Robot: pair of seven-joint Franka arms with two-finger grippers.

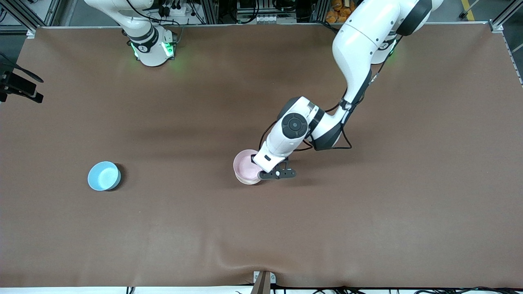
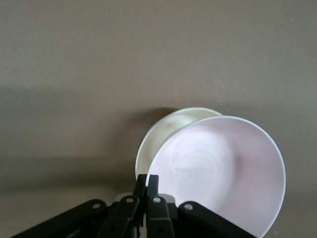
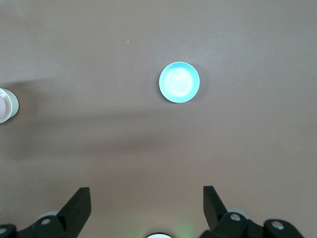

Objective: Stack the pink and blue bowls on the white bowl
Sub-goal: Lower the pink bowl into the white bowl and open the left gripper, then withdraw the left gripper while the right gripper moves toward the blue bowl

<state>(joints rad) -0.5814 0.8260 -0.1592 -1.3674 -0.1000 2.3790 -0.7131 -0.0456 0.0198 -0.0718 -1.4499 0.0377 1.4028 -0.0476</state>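
Observation:
The pale pink bowl (image 1: 245, 165) (image 2: 223, 168) is held by its rim in my left gripper (image 1: 260, 174) (image 2: 147, 179), near the middle of the table. Directly under it is the white bowl (image 2: 161, 134), of which only a crescent of rim shows; whether the two bowls touch is not visible. The light blue bowl (image 1: 103, 175) (image 3: 179, 82) stands alone on the table toward the right arm's end. High over the table, close to its own base, my right gripper (image 3: 147, 198) hangs open and holds nothing; that arm waits.
The brown table mat (image 1: 367, 212) covers the whole surface. My black right gripper (image 1: 18, 86) juts in at the right arm's end. A small bracket (image 1: 263, 281) sits at the table edge nearest the front camera.

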